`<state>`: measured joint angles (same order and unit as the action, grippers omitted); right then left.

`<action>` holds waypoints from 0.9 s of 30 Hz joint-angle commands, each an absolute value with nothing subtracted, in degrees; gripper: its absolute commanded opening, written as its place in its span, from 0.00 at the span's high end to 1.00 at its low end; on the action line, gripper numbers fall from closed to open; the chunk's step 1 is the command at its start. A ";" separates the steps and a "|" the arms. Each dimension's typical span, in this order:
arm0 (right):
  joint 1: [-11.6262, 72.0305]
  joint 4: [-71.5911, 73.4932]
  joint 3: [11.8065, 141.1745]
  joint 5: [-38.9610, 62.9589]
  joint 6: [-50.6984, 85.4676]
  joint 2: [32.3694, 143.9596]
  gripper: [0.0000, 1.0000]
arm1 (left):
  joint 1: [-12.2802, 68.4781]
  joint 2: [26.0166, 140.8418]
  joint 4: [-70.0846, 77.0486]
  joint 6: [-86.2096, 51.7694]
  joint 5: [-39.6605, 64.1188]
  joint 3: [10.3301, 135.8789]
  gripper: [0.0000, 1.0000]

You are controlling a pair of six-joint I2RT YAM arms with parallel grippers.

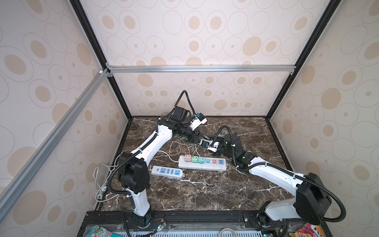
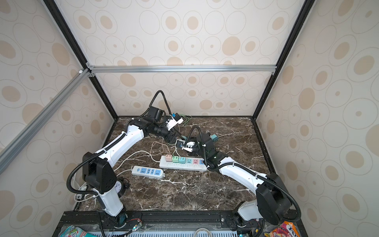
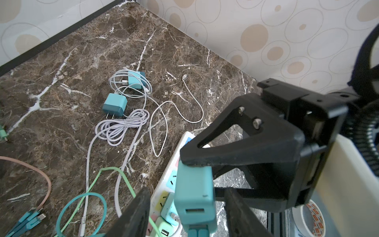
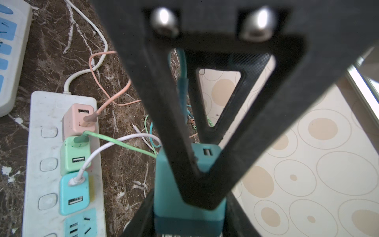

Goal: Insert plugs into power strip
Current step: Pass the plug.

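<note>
Holding a teal plug in the right gripper, jaws clamped on it, up off the table just behind the long power strip. Left gripper straddles the same plug with jaws apart; the left wrist view shows a gap on each side. The strip has a pink plug, mint plug and light teal plug seated side by side at one end. Loose teal plug and a second loose plug lie farther back among coiled pale cables. Short strip sits near the long one.
</note>
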<state>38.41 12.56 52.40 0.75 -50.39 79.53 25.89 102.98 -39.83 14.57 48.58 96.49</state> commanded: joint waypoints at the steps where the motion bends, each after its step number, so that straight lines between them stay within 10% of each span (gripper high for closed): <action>1: 39.04 15.37 54.32 0.59 -49.71 79.83 1.00 | 26.02 103.32 -41.31 17.23 50.52 96.40 0.52; 9: 39.25 13.74 54.49 0.57 -49.34 80.23 1.00 | 26.02 103.39 -40.60 17.85 53.28 96.25 0.99; 12: 39.25 12.81 54.14 0.72 -48.72 80.09 0.98 | 26.01 102.86 -38.55 16.48 51.39 95.55 1.00; 14: 39.27 11.63 54.46 -0.01 -46.44 80.24 0.70 | 26.02 102.74 -37.30 15.39 48.90 95.28 1.00; 16: 39.24 8.44 55.12 -0.89 -44.42 80.33 0.05 | 26.02 102.60 -36.25 14.56 45.87 95.25 1.00; 27: 38.74 5.08 48.63 -17.58 -26.49 71.66 0.00 | 28.58 100.82 -34.15 20.04 28.87 96.12 1.00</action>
<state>38.94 4.82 49.60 -8.99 -35.53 75.18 27.24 102.96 -35.79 15.27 34.70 95.09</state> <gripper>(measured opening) 0.996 0.215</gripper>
